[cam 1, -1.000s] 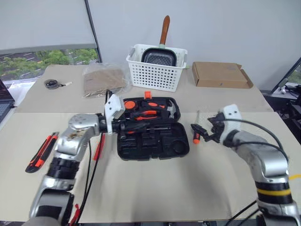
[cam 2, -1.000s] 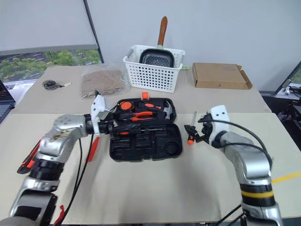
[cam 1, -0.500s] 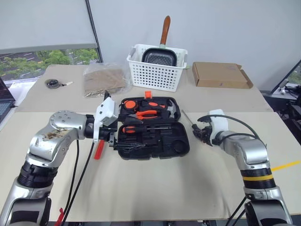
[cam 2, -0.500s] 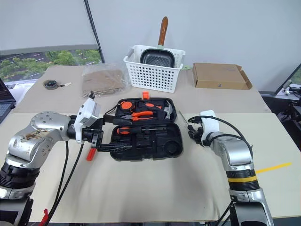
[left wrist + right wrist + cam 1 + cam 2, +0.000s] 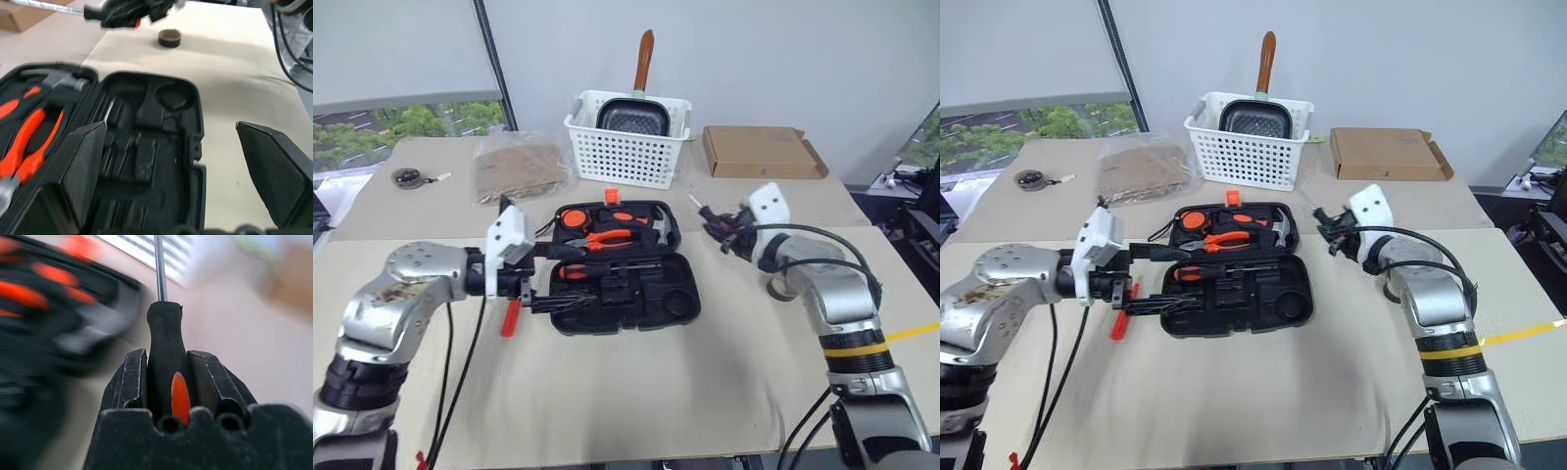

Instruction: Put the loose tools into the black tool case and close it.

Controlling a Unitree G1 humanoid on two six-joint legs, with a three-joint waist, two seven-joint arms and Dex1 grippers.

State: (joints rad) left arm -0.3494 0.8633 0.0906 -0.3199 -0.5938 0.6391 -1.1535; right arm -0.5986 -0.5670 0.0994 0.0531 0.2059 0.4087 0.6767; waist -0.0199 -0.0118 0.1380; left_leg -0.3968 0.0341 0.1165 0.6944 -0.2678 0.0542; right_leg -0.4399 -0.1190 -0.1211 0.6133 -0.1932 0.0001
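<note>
The black tool case (image 5: 619, 262) lies open on the table (image 5: 636, 392), lid half toward the white lattice basket (image 5: 626, 140), its orange latch (image 5: 611, 198) at the far edge. The lid half holds orange-handled pliers (image 5: 607, 235) and a hammer (image 5: 658, 227); a black-and-orange screwdriver (image 5: 597, 268) lies along the hinge line. The near half shows mostly bare moulded slots.

The left gripper (image 5: 548, 279) sits at the case's left edge, jaws spread wide, nothing between them; the left wrist view confirms the two fingers (image 5: 83, 171) standing far apart over the case. A thin all-orange screwdriver (image 5: 511, 317) lies on the table just beside that gripper.

The right gripper (image 5: 720, 223) is raised off the table to the right of the case, jaws pinching the handle of a second black-and-orange screwdriver (image 5: 166, 357), shaft pointing away from the wrist. A small dark tape roll (image 5: 169, 37) rests on the table near the right arm.

Behind: a pan (image 5: 632, 116) stands in the basket, a cardboard box (image 5: 759, 152) to its right, a plastic bag (image 5: 517, 166) to its left.
</note>
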